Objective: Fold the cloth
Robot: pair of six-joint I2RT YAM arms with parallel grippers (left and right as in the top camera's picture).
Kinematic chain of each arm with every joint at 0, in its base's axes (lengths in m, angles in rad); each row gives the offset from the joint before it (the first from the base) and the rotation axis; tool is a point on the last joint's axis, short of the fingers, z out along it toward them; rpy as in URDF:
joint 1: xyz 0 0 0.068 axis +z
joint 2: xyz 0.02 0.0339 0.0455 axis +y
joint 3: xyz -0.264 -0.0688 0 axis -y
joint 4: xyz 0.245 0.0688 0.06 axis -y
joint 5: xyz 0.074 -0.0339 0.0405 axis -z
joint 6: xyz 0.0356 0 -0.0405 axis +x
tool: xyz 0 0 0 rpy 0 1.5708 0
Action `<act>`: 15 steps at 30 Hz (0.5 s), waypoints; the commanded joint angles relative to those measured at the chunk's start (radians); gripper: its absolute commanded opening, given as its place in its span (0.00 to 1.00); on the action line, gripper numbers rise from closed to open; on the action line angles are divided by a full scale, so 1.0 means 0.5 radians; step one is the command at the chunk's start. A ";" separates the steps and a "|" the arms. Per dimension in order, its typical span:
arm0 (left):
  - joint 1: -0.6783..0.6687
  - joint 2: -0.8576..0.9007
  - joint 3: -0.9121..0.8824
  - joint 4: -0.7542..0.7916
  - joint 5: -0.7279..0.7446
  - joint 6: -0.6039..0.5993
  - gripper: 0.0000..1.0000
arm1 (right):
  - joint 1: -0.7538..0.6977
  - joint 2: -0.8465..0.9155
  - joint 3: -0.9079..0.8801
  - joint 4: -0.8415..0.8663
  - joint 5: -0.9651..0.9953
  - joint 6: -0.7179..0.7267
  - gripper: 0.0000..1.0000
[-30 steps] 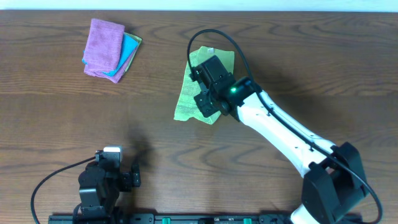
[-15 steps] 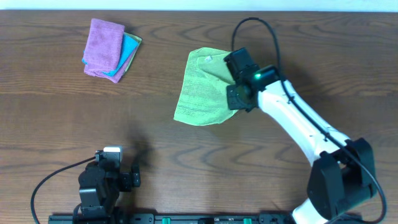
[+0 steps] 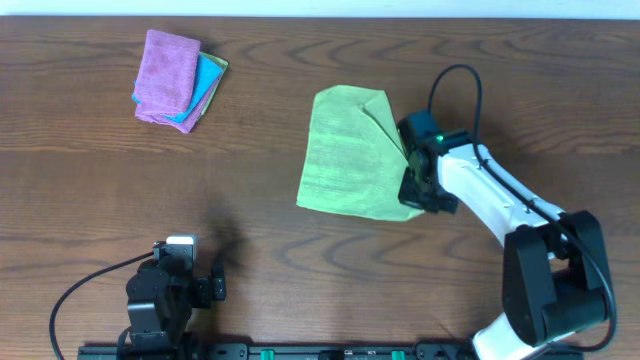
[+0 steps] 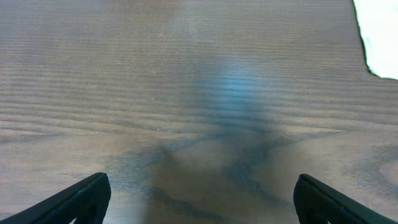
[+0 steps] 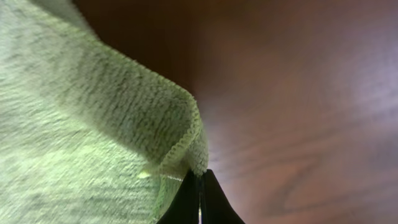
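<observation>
Overhead, my right gripper (image 3: 414, 190) is clenched on the right hem of the light green terry cloth (image 3: 345, 155), which lies mid brown wooden surface (image 3: 280, 270). One corner is turned over; I judge most folding remains.

From above, the light falls soft and even on the dark brown wooden table (image 3: 100, 200), bright enough that the grain reads sharply, with only a faint diffuse shadow (image 3: 228, 243) near the lower left and no hard glare. The left wrist view is duller: a hazy bluish sheen (image 4: 236, 87) sits on the wood, a smudged dark patch spreads below it, and a washed-out white area (image 4: 380, 34) burns through at the top right corner. In the right wrist view the light green terry cloth (image 5: 93, 118) is crisp along its stitched hem but smears into blur toward the lower left; the wood behind is unfocused, dark at the top, paling to a soft gleam on the right
</observation>
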 commanded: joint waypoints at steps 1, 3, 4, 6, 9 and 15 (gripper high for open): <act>-0.010 -0.013 -0.029 -0.021 -0.023 -0.024 0.95 | -0.010 0.005 -0.053 -0.033 0.207 0.246 0.02; -0.010 -0.013 -0.029 -0.021 -0.023 -0.024 0.95 | -0.011 0.005 -0.056 -0.066 0.306 0.275 0.17; -0.010 -0.013 -0.029 -0.021 -0.023 -0.024 0.95 | -0.011 0.005 -0.056 -0.070 0.327 0.275 0.22; -0.010 -0.013 -0.029 -0.021 -0.023 -0.024 0.95 | -0.010 -0.005 -0.056 -0.071 0.349 0.274 0.47; -0.010 -0.013 -0.029 -0.021 -0.023 -0.024 0.95 | -0.010 -0.026 -0.056 -0.056 0.348 0.274 0.61; -0.010 -0.013 -0.029 -0.021 -0.023 -0.024 0.95 | -0.008 -0.205 -0.056 0.095 0.323 0.072 0.64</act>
